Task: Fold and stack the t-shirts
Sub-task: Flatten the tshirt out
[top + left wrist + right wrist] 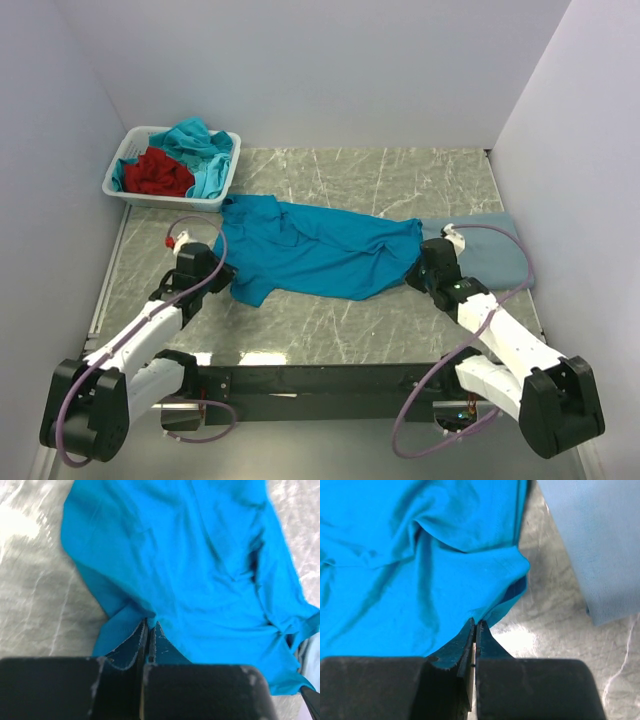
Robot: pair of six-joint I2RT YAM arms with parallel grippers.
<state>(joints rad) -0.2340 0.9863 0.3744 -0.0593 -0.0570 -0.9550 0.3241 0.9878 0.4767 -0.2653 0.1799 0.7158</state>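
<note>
A white basket (pixel 150 197) holding a red t-shirt (pixel 160 172) and turquoise t-shirts (pixel 205 140) stood behind the left end of the teal-blue t-shirt (pixel 320 250), which lay spread on the table (pixel 330 320). The left claw (pixel 150 626) pinched that shirt's left edge tight and the right claw (pixel 475 623) its right edge. The slate-blue t-shirt (pixel 495 250) lay just right of it.

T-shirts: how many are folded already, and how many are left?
Done: one slate-blue t-shirt lies folded flat on the right. In hand: the teal-blue t-shirt, spread out, left pincer and right pincer each shut on an edge. Left: the red t-shirt and turquoise t-shirts crumpled in the white basket.
</note>
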